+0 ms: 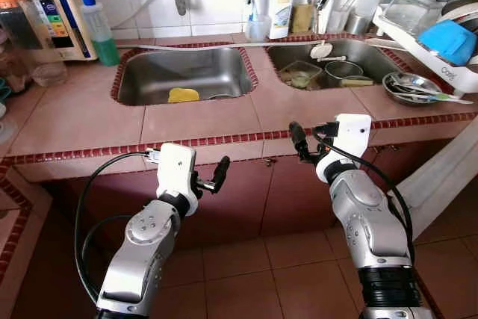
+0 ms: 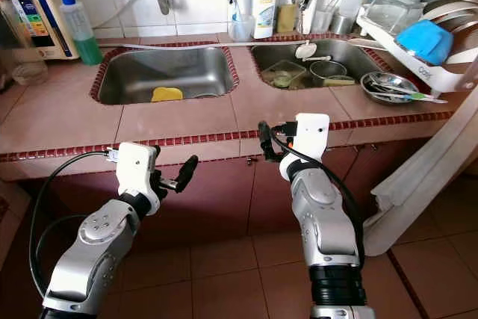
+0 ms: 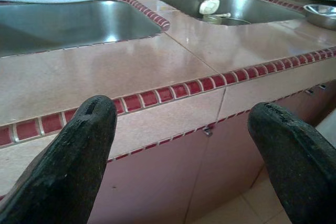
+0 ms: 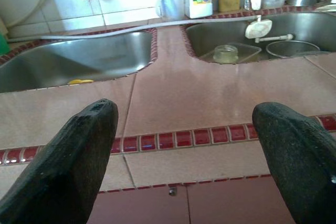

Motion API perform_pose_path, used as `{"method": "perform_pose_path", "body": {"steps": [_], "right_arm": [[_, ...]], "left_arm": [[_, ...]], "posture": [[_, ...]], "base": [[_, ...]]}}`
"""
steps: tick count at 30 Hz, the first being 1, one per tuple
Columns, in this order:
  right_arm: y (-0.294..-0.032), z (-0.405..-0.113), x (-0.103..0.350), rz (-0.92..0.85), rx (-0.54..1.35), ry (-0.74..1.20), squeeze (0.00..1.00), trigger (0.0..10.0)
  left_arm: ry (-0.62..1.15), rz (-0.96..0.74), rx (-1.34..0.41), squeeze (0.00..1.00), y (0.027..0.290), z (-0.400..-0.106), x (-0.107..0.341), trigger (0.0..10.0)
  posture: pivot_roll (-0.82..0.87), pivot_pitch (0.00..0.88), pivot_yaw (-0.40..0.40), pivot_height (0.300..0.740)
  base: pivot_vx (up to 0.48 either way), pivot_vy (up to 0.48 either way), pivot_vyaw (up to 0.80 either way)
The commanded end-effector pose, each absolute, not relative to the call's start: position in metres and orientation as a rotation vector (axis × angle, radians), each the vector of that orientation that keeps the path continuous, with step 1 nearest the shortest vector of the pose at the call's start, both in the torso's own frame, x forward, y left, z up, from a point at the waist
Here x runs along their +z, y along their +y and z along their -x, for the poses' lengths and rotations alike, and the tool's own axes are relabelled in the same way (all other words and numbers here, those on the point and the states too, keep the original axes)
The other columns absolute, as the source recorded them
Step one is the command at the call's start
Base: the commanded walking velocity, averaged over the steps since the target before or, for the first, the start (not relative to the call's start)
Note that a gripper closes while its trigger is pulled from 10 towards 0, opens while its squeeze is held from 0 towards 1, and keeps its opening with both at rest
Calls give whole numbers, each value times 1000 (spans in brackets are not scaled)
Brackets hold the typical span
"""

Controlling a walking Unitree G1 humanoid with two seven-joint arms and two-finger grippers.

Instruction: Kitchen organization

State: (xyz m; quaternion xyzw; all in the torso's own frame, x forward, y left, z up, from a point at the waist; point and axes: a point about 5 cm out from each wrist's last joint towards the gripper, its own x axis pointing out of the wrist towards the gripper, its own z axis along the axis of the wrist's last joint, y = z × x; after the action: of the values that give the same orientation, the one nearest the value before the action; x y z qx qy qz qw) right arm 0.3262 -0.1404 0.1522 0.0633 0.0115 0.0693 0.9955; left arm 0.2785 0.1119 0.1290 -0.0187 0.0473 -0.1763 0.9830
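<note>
Pink tiled worktop [image 1: 202, 121] w/ red trim, two steel sinks: left sink [image 1: 183, 72] holds yellow sponge [image 1: 183, 95]; right sink [image 1: 336, 61] holds containers. Left claw [image 1: 211, 177], right claw [image 1: 308, 140]: both wide open, empty, just in front of worktop edge.

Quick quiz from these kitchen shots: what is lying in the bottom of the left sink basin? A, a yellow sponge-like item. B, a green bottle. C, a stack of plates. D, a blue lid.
A: a small yellow item lies on the floor of the left sink basin, near its front wall; it looks like a sponge or cloth, and nothing else can be made out in that basin.
</note>
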Motion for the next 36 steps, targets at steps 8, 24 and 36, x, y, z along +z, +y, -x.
{"method": "perform_pose_path", "body": {"steps": [8,24,36], "right_arm": [[-140,-324,155,-131,143,15,0,10000],[-140,-324,153,-137,143,27,0,10000],[-139,-325,153,-135,145,25,0,10000]], "left_arm": [[102,30,-347,0,114,-277,128,10000],[105,24,-349,0,114,-277,128,10000],[106,15,-351,0,115,-277,128,10000]], "posture": [[29,3,6,740],[31,5,10,740],[34,0,9,740]], "base": [[0,0,-288],[0,0,-691],[0,0,-788]]}}
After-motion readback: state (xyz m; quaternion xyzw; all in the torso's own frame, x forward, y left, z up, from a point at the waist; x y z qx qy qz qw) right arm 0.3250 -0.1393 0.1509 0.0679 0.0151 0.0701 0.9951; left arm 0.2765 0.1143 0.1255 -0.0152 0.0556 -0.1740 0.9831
